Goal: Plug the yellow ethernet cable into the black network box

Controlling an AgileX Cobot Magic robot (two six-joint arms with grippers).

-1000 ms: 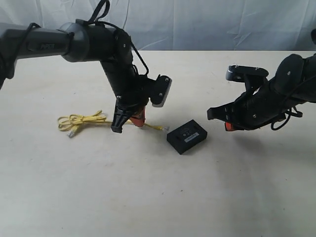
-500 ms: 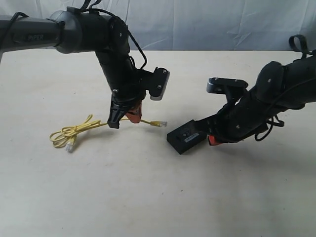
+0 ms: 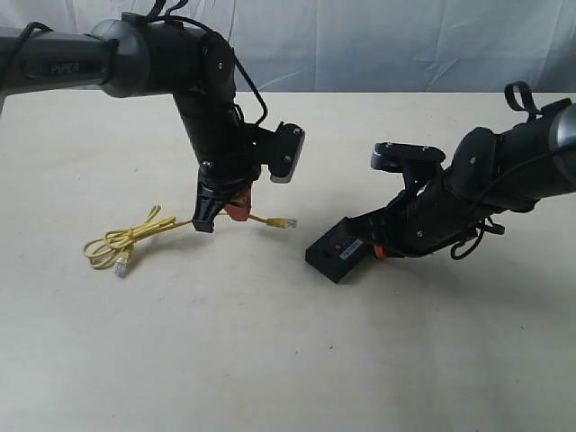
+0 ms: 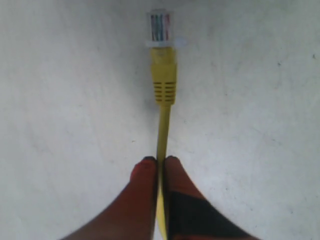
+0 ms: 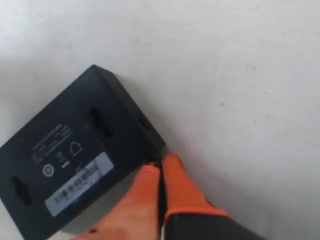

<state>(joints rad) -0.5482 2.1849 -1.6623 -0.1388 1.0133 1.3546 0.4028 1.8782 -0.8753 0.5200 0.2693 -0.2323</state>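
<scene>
The yellow ethernet cable (image 3: 121, 241) lies in a loose bundle at the left, and one end rises off the table. My left gripper (image 3: 225, 216) is shut on that raised stretch of cord (image 4: 163, 125). The clear plug (image 4: 160, 27) sticks out past the red fingertips (image 4: 145, 170) and points toward the black network box (image 3: 337, 252). The box lies label-up (image 5: 75, 155) at the centre. My right gripper (image 5: 161, 162) is shut with nothing between its orange fingers. Its tips rest against the box's near corner, to the right of the box in the exterior view (image 3: 378, 250).
The beige table (image 3: 270, 360) stretches toward the front, and a white cloth backdrop (image 3: 378, 45) hangs behind it. The cable's second plug (image 3: 120, 266) rests on the table at the far left.
My right arm swung left and down until its shut tips met the box corner. The left gripper lifted the cable's plug end, dragging the bundle a little to the left.
</scene>
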